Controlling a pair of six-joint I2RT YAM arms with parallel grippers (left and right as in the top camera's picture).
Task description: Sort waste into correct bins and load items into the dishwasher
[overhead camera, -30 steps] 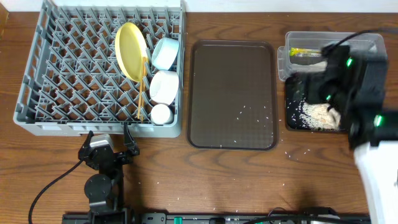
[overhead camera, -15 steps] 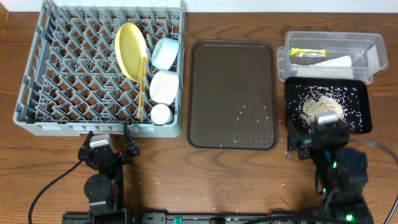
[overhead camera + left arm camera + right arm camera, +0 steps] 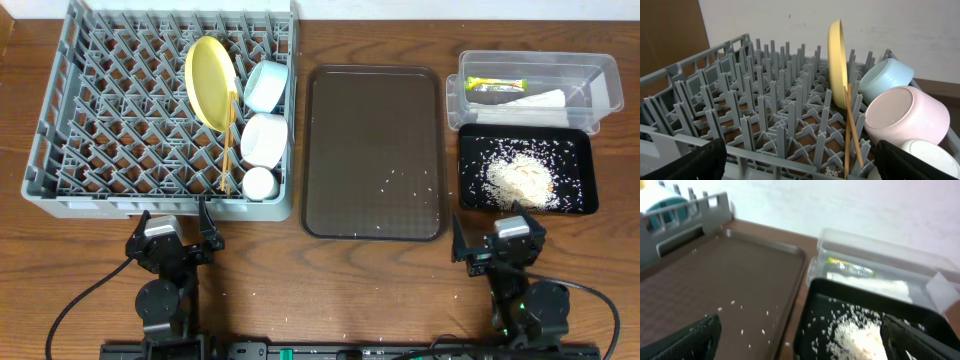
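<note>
- Well, the waste is sorted: the green-yellow snack wrapper [image 3: 495,84] and the white crumpled napkin [image 3: 540,99] lie side by side in the clear tub [image 3: 605,72]. The rice scraps [image 3: 522,178] lie heaped and scattered in the black tray [image 3: 590,207], which sits just in front of the tub.
- The dishes are in the grey dish rack [image 3: 100,120], all along its right side. The yellow plate [image 3: 208,80] stands on edge between pegs, and the light blue bowl [image 3: 266,85] is tipped on its side beside it. The white bowl [image 3: 265,138] comes next, with the small white cup [image 3: 259,183] nearest the front wall.
- The chopsticks [image 3: 229,140] lie lengthwise among the pegs, just left of the white bowl and the cup.
- Your left hand [image 3: 175,222] is spread wide and holds nothing. In its wrist view the two fingers [image 3: 685,162] sit at the far corners of the picture, apart from the rack.
- That arm is folded low at the near edge of the tabletop [image 3: 350,290], its hand pointing at the front wall of the rack.
- Your right hand [image 3: 497,232] is likewise spread wide and empty. Its fingers [image 3: 687,337] show at the bottom corners of its wrist view, touching nothing.
- The right arm is folded low in the same way, with its hand facing the black tray from just in front of it.
- Between rack and bins lies the brown serving tray [image 3: 375,150] with a few loose grains on it, and more grains dot the tabletop near the black tray.
</note>
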